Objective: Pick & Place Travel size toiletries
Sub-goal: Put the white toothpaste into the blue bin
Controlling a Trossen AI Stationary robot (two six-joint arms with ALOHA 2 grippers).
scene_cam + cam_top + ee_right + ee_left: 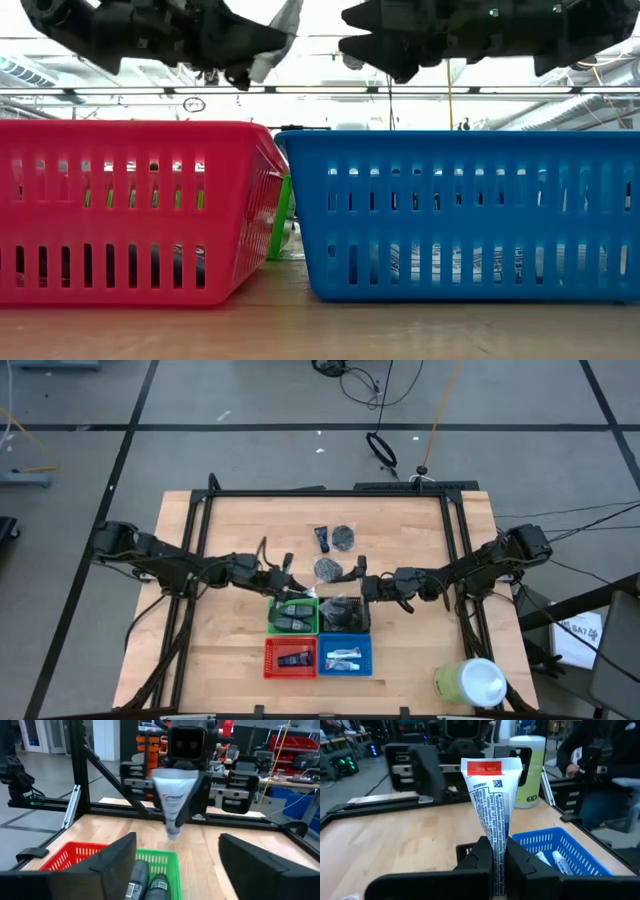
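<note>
My left gripper [290,584] is shut on a white-and-blue tube [491,795] with a red label, above the table just beyond the green tray [293,617]. My right gripper [187,870] faces it from the right, over the black tray's [346,616] far edge. It is open with nothing between its fingers. A dark blue tube [322,539] and two dark mesh puffs [343,537] [327,568] lie on the bare table farther back. Dark tubes [145,880] lie in the green tray, and white-and-blue tubes [557,861] lie in the blue tray [345,656]. My left gripper pinches the tube's narrow lower part [496,851] between its two fingers, which reach out roughly level from the table's left. The tube runs on past the fingertips, its flat red-labelled end [490,769] farthest from the gripper. It is lifted clear of table and trays.
The red tray [290,657] and blue tray stand in the near row, the green and black trays behind them. A big pale green cylinder [470,682] with a white top stands at the table's near right. A black frame [330,493] borders the table. A person sits beyond the table [600,765].
</note>
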